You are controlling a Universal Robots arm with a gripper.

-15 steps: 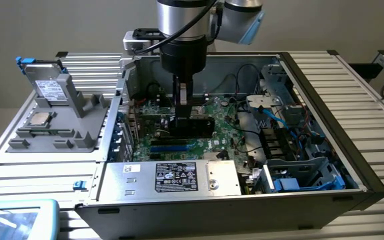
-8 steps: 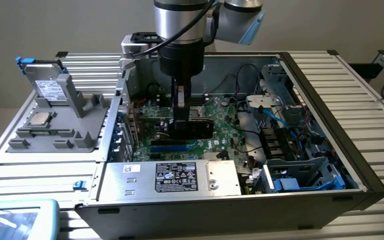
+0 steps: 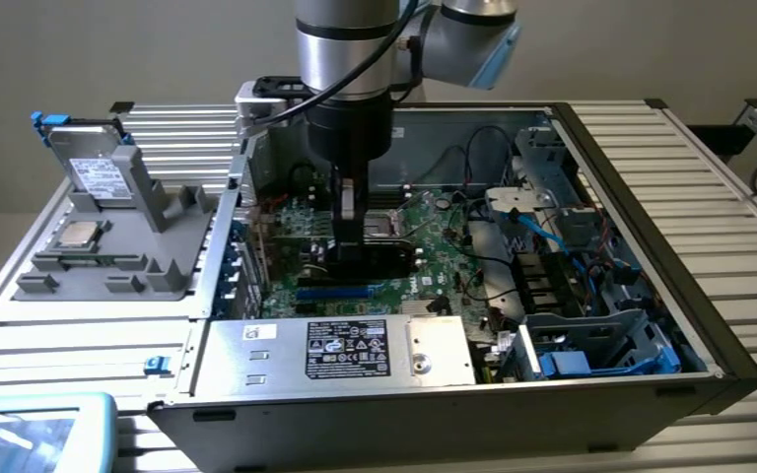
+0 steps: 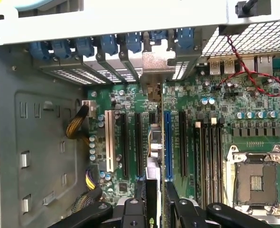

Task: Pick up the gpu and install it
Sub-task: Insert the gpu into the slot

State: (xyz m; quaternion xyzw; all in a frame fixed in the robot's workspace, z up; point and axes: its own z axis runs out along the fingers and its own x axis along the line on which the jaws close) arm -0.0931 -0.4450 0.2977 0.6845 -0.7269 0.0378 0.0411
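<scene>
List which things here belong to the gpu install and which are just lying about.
Job in hand: gpu, held edge-on in the gripper; motherboard; open case.
Lying about: processor chip; the grey holder it rests on, outside the case.
</scene>
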